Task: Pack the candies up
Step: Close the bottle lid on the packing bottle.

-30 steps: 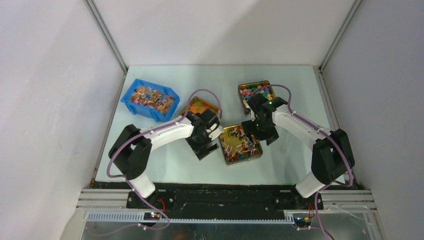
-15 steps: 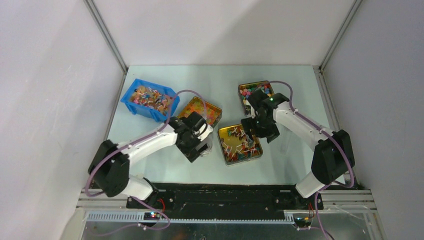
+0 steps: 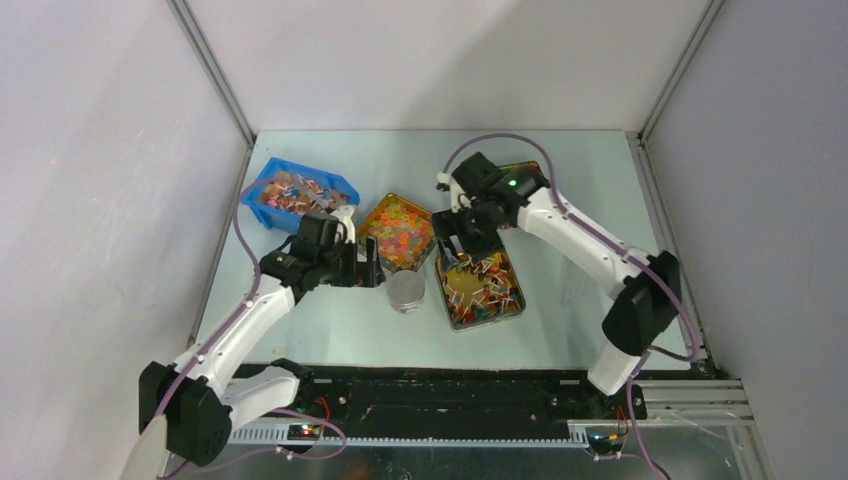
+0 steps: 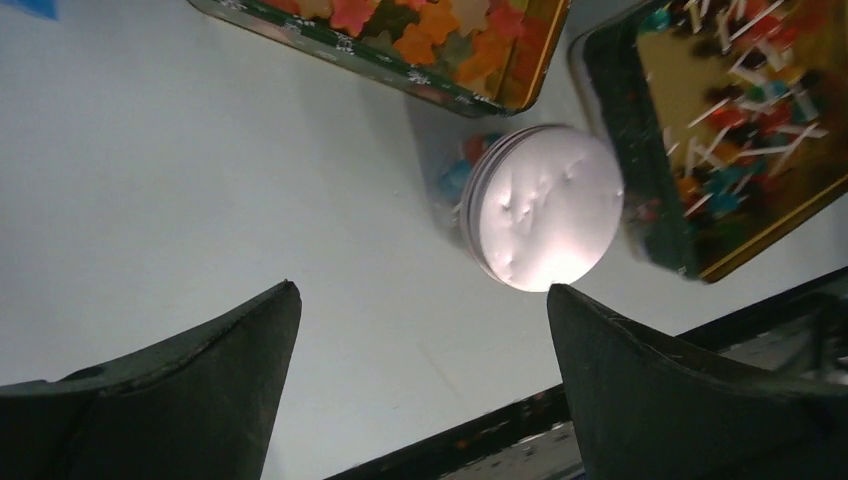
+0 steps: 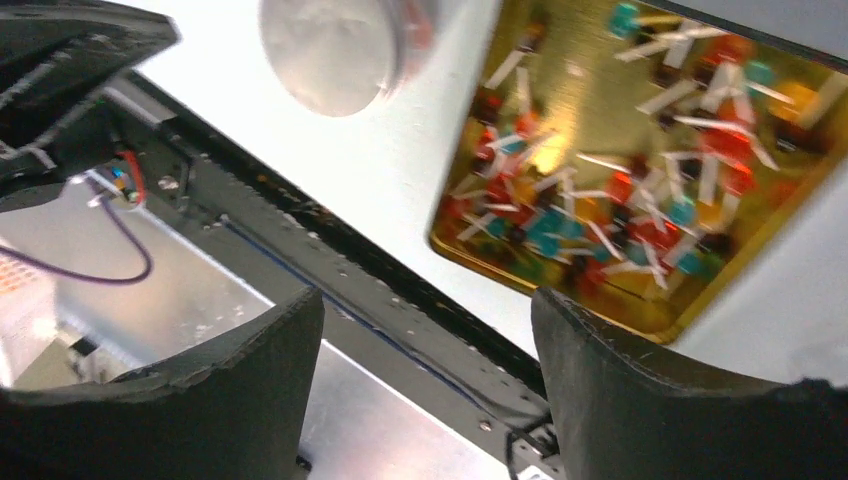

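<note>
L gripper fingers wide apart, holding nothing, near lidded jar. R gripper likewise spread, empty (by gold tin w/ candies).

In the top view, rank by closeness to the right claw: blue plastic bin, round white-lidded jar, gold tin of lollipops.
1. Gold tin of lollipops, by the right gripper.
2. Round white-lidded jar, beside that tin.
3. Blue plastic bin, far left.

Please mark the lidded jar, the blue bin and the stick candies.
lidded jar [image 4: 545, 205]: left wrist view, centre of its white lid.
blue bin [image 3: 275, 218]: top external view, its near outer wall.
stick candies [image 3: 478, 290]: top external view, middle of the pile.
</note>
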`<state>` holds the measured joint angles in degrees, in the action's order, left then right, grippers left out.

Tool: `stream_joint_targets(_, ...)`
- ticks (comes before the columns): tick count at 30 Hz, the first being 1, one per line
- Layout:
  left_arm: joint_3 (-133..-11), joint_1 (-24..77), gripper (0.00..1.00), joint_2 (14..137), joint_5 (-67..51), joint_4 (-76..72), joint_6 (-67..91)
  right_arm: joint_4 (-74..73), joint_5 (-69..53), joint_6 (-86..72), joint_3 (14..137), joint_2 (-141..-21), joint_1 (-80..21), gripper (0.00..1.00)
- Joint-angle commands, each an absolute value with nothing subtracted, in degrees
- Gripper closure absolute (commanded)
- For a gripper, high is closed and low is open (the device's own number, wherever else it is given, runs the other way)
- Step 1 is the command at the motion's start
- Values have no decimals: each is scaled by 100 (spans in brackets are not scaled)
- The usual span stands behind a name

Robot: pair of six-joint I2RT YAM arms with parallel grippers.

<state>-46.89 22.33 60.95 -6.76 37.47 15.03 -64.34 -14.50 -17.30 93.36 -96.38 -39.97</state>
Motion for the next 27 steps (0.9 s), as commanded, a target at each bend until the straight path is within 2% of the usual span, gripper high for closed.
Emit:
stream_joint_targets(1,-4182,1949,1,5960,-1824,2618,2863,-5695,-2468,-2155,9534,-10171,-4268,26)
stream_joint_targets(5,-3691,1874,7,6068,-2327,1876,3494,-5315,-2923,-2419,9589,-10630,-4335,33)
stream_joint_targets(11,-3389,1816,14,6301,-2279,1512,3704,-4911,-3128,-2594,9680,-11247,-4319,42)
stream_joint_targets(21,-3279,1727,20,6802,-2283,1203,3603,-5097,-2645,-2491,9878,-11884,-4205,43)
stream_joint_targets(27,-3209,1727,24,7039,-2261,1238,3469,-5012,-2653,-2483,9881,-12159,-4201,49)
